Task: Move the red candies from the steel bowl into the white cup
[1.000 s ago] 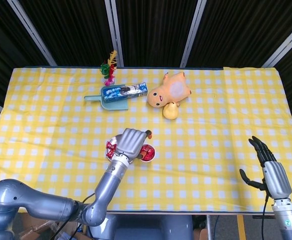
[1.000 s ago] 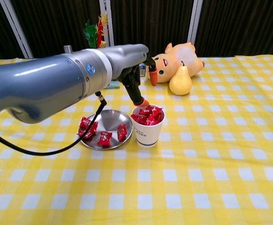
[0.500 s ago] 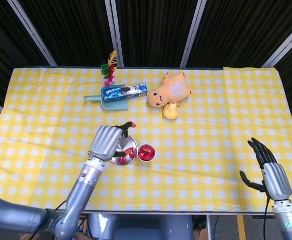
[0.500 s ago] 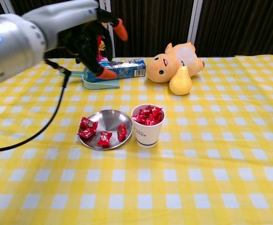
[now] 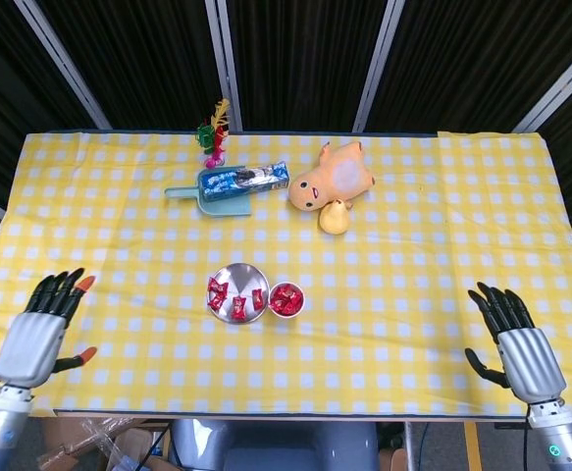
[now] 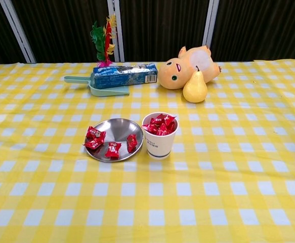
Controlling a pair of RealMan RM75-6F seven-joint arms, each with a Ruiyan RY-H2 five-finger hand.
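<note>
Both hands were seen only in the head view, at the near edge of the table and well apart from the work: the left hand point(image 5: 32, 336) at the near left with its fingers spread and nothing held, the right hand point(image 5: 518, 343) at the near right with its fingers likewise extended and apart, also holding nothing. Neither was touching any task item.

Several red candies point(image 6: 107, 143) lay in the steel bowl point(image 6: 118, 128) near the middle of the yellow checked tablecloth point(image 6: 228, 202), and the white cup point(image 6: 159, 144), just beside the bowl's right rim, was already heaped with more. The candies were judged light, small and crinkly in their wrappers, likely to slide on the smooth steel; a pinch across the wrapped body was thought best. The cup was judged light and easily tipped.
</note>
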